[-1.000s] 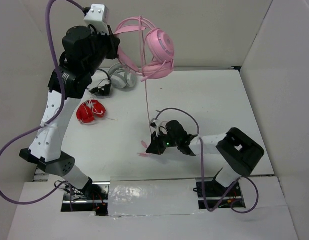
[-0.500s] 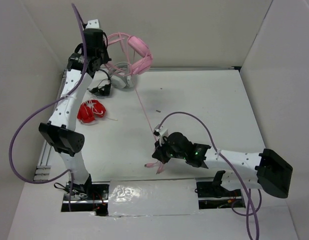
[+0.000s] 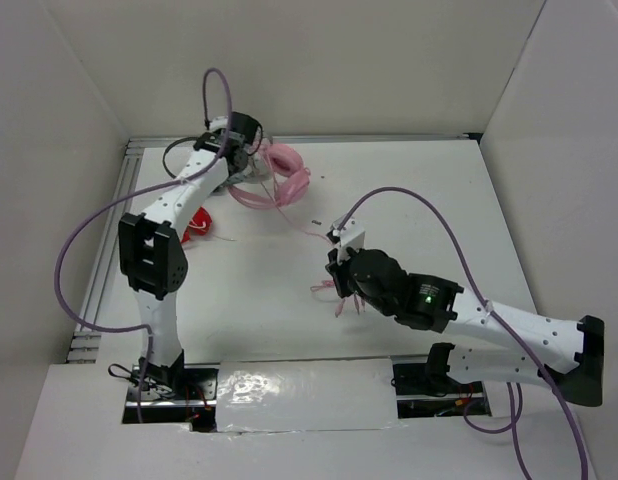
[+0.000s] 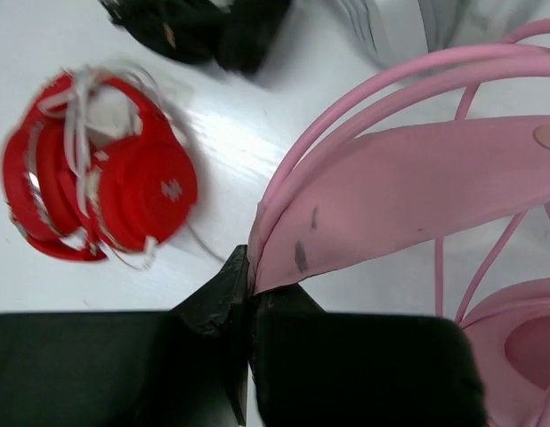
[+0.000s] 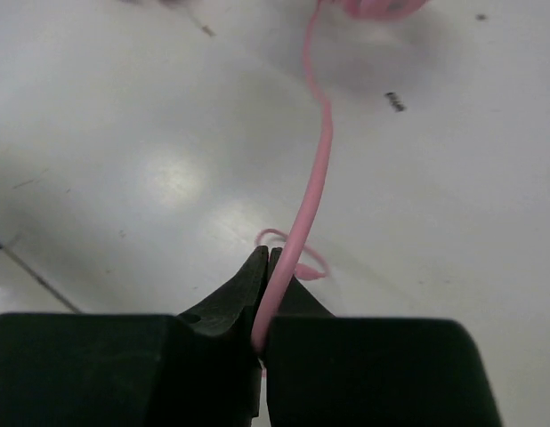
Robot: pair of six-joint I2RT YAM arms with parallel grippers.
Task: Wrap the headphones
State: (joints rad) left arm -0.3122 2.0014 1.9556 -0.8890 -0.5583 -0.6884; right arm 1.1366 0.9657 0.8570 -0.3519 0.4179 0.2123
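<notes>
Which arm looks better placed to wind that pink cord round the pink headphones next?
Right, probably. The right gripper is shut on the cable, free to carry it round, while the left gripper is shut on the headband, steadying the headphones.

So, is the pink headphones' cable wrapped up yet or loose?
Loose: the thin pink cable runs uncoiled from the pink over-ear headphones to the right end effector pinching it.

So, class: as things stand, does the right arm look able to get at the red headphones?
Probably not. The right gripper is shut on the pink cable, so it is busy, and the red headphones lie far across the table, partly behind the left arm.
</notes>
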